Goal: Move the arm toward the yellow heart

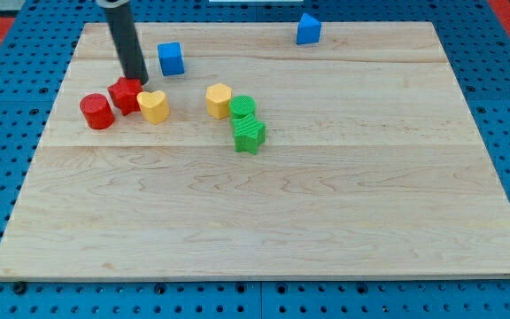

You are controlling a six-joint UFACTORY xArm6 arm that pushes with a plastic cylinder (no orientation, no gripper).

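Note:
The yellow heart (153,105) lies on the wooden board (264,213) at the view's upper left. A red star-shaped block (126,95) touches its left side. My tip (137,82) stands just above and left of the heart, at the top right edge of the red star. The dark rod rises from there to the view's top edge.
A red cylinder (97,112) sits left of the red star. A blue cube (171,58) is right of the rod. A yellow hexagon (219,100), a green cylinder (243,108) and a green star (249,135) cluster mid-board. Another blue block (308,29) is at the top.

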